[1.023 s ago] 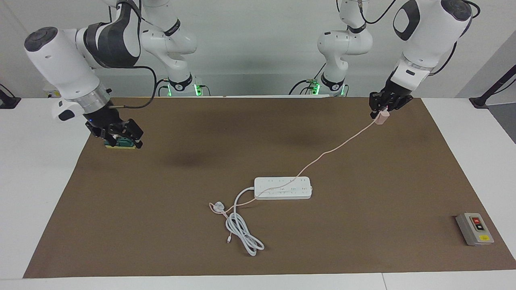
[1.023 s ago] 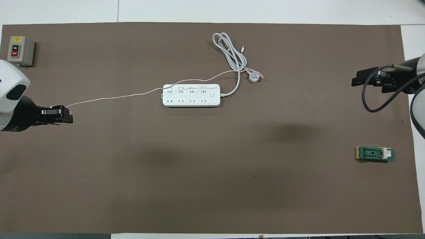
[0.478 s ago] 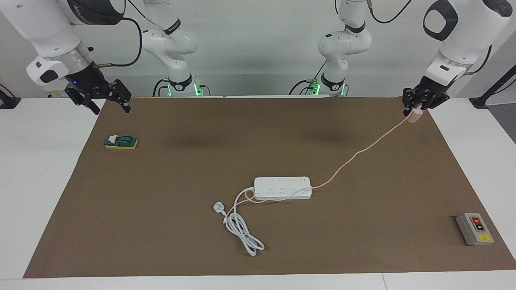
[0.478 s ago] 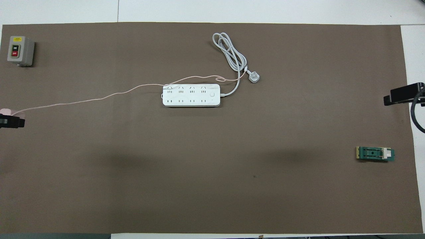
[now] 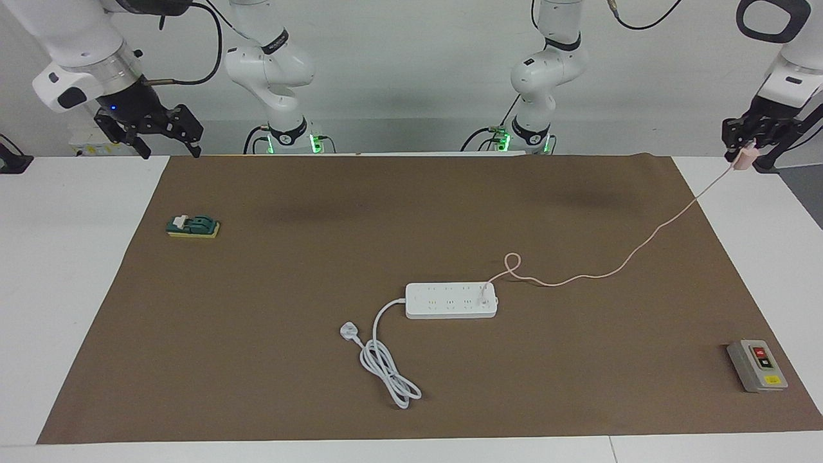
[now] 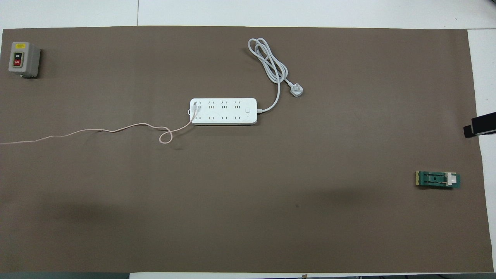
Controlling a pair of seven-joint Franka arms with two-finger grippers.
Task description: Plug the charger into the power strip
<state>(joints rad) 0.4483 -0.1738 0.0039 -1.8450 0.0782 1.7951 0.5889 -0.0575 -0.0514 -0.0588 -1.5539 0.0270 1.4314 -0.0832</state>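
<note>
The pale pink charger (image 5: 742, 161) hangs in my left gripper (image 5: 744, 152), which is shut on it above the white tabletop, just off the brown mat at the left arm's end. Both are outside the overhead view. Its thin pink cable (image 5: 649, 241) (image 6: 116, 129) sags down to the mat and curls into a small loop (image 5: 512, 262) (image 6: 166, 137). The cable's free end rests on the end of the white power strip (image 5: 450, 300) (image 6: 223, 111). My right gripper (image 5: 168, 143) hangs open and empty over the mat's corner at the right arm's end.
A green block (image 5: 193, 226) (image 6: 438, 180) lies on the mat below the right gripper. The strip's white three-pin plug (image 5: 348, 332) (image 6: 297, 91) and coiled cord (image 5: 389, 373) lie farther from the robots. A grey switch box (image 5: 757, 365) (image 6: 24, 59) sits at the left arm's end.
My left gripper has carried the charger outward, off the mat. The cable slid off the strip's cord and plug and now loops beside the strip. My right gripper rose higher and moved outward.
</note>
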